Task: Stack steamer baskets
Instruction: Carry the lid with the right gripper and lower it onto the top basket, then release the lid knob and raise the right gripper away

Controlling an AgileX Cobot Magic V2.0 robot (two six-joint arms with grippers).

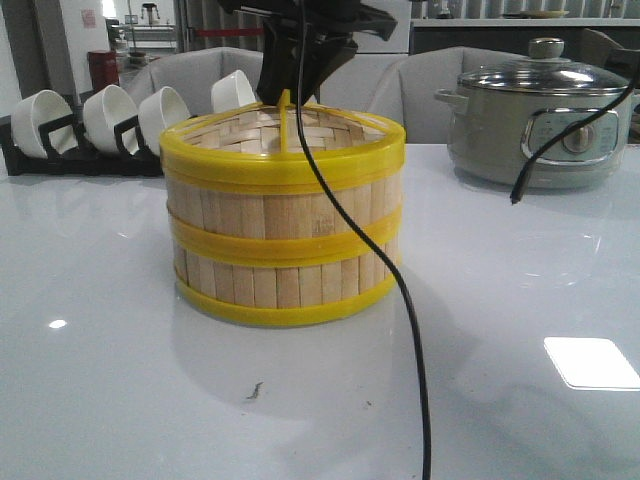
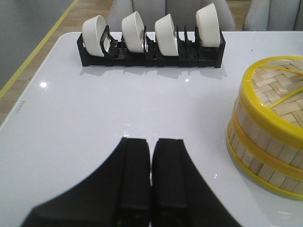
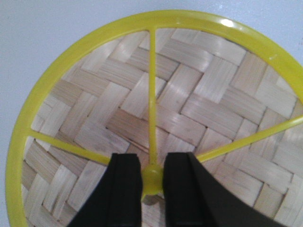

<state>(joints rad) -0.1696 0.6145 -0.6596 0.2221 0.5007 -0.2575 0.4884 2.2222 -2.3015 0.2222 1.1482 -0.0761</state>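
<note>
steamer baskets (image 1: 283, 250): stacked one on the other, mid-table (image 1: 120, 380) | lid (image 3: 156, 109): seated on top of stack | right gripper (image 3: 152, 182): clamped on the lid's yellow centre knob (image 3: 152, 178) | left gripper (image 2: 151, 161): fingers together, holding nothing, beside the stack

No legible text anywhere: the cooker (image 1: 538, 115) far right has a control panel too blurred to read, and the bench (image 2: 21, 108) edge marking is unreadable.

white table (image 1: 120, 400) | on it: stacked steamer baskets (image 1: 285, 235), bowl rack (image 2: 151, 49), electric pot (image 1: 535, 120)
</note>
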